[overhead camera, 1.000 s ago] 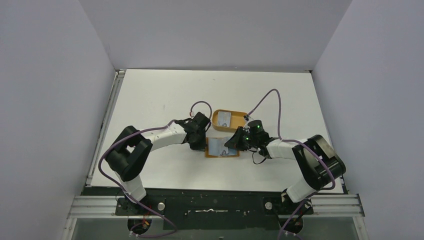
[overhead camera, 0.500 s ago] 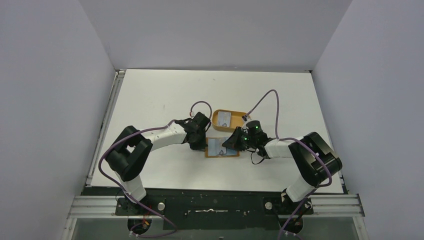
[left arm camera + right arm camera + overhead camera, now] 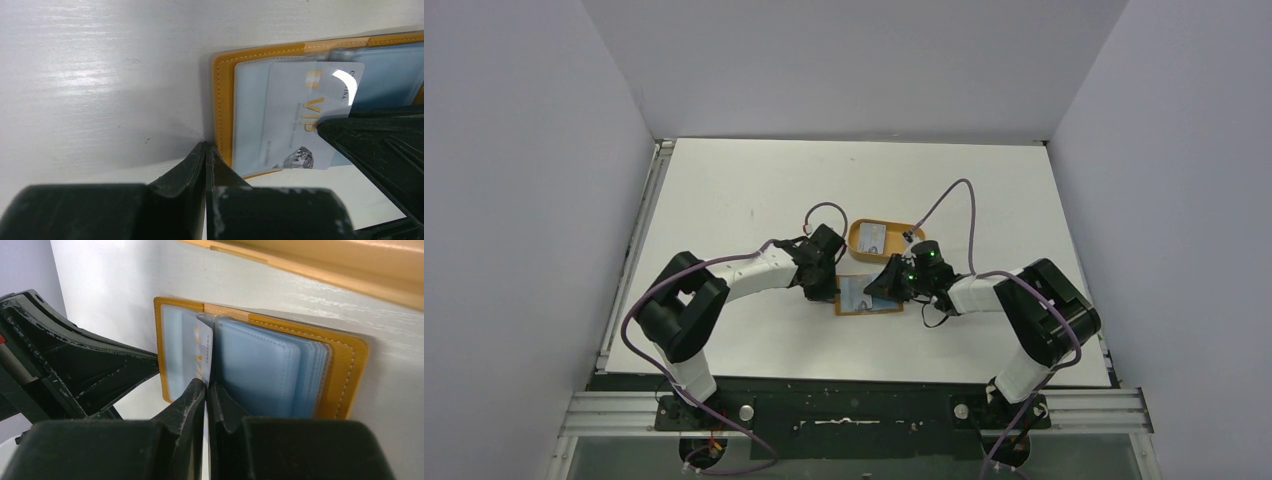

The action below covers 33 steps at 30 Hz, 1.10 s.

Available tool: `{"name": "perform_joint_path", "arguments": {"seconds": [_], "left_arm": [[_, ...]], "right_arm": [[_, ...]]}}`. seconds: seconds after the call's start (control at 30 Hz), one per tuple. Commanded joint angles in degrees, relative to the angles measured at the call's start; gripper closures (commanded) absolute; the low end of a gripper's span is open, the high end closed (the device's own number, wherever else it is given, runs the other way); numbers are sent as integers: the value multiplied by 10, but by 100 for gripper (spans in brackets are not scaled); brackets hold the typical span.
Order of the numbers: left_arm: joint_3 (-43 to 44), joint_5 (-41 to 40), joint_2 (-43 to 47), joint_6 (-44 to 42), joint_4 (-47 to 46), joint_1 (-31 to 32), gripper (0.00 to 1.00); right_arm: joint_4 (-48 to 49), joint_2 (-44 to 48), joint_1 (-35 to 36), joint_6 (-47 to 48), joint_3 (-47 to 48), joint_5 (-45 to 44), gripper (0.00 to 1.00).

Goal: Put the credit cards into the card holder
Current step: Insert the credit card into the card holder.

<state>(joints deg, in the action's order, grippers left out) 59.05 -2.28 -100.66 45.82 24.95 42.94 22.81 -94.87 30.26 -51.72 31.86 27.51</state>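
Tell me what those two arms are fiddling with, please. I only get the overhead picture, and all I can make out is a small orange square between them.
Observer: That is the card holder, lying open. The right wrist camera shows a stack of clear sleeves inside it.
Operator: Is either arm holding anything?
Observer: Yes. The right claw is shut on the edge of a pale card with gold VIP lettering, over the page nearer the left arm.
Operator: And the other arm?
Observer: The left claw is shut on nothing, with its tip down at the holder's outer edge.
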Motion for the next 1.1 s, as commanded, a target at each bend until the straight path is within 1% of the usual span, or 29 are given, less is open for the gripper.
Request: {"name": "perform_joint_path", "arguments": {"seconds": [0.0, 0.17, 0.3, 0.4, 0.5, 0.7, 1.07], "left_arm": [[5, 23, -15, 8, -18, 9, 100], [3, 21, -13, 9, -17, 10, 100], [2, 21, -10, 11, -18, 9, 100], [2, 20, -8, 10, -18, 10, 100], [3, 20, -6, 10, -18, 9, 100], [3, 22, -3, 7, -20, 10, 100], [5, 23, -5, 5, -32, 10, 100]], "right_arm": [[-35, -25, 16, 21, 13, -17, 100], [-50, -15, 19, 23, 17, -23, 100], [-68, 11, 20, 28, 17, -36, 79], [-77, 22, 20, 30, 20, -41, 69], [-91, 28, 25, 37, 29, -48, 63], [-126, 34, 44, 59, 45, -67, 59], [-200, 20, 85, 108, 96, -109, 59]]}}
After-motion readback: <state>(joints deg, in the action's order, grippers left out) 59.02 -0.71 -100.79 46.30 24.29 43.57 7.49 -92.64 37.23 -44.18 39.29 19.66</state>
